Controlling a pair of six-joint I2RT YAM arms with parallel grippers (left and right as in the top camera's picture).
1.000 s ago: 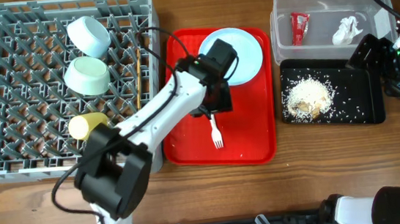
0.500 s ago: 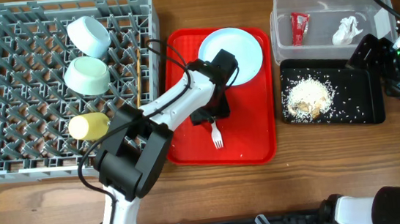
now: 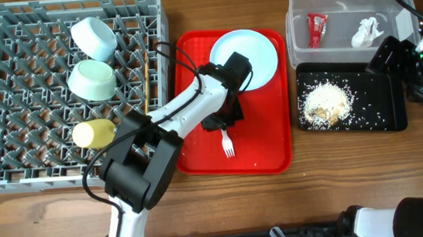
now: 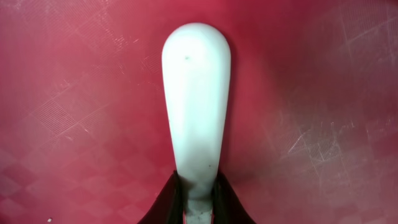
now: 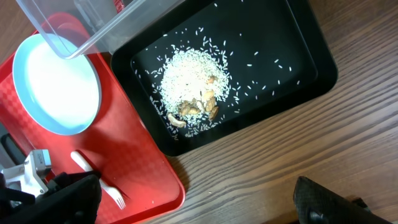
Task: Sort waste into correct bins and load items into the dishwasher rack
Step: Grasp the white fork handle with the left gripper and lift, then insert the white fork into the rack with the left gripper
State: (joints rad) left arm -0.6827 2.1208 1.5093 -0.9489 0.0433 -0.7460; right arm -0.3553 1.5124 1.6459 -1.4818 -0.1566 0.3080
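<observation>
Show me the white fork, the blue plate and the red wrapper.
white fork (image 3: 228, 142): overhead view, neck above the tines.
blue plate (image 3: 259, 51): overhead view, bare right half.
red wrapper (image 3: 317, 29): overhead view, its middle.

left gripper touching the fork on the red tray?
Touching. In the left wrist view, both fingers of the left gripper press against the sides of the fork handle, with no gap showing.
</observation>
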